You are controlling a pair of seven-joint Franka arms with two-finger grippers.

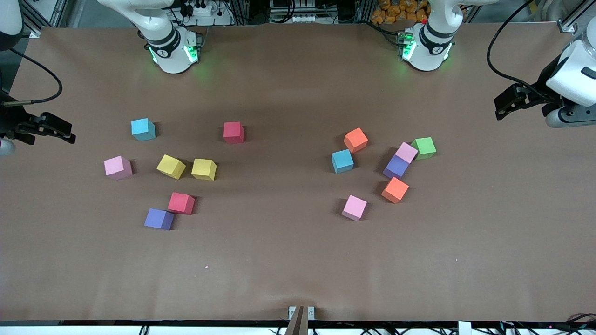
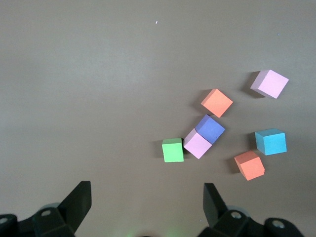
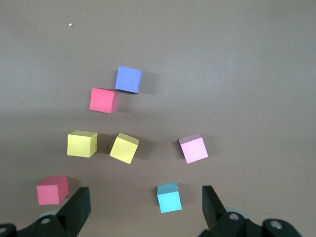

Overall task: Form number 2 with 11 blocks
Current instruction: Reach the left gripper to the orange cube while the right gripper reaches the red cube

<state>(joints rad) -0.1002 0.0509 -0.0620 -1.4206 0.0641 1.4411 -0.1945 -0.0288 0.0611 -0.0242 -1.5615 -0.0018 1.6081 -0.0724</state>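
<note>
From the front I see matte foam blocks (image 1: pixel 205 169) scattered loose in two clusters on the brown counter (image 1: pixel 298 260), no digit formed. Left wrist: left gripper (image 2: pixel 145 207) spread, green cube (image 2: pixel 173 150) at twelve o'clock. Right wrist: right gripper (image 3: pixel 145 207) spread, empty.

The blocks (image 1: pixel 186 172) sit in two loose clusters on the table (image 1: pixel 298 260), well apart. Seven spread toward the right arm's end: two just beside each other mid-group, two touching at a corner nearest the camera. Seven more toward the left arm's end: three touch in a diagonal chain, the rest near but apart.
</note>
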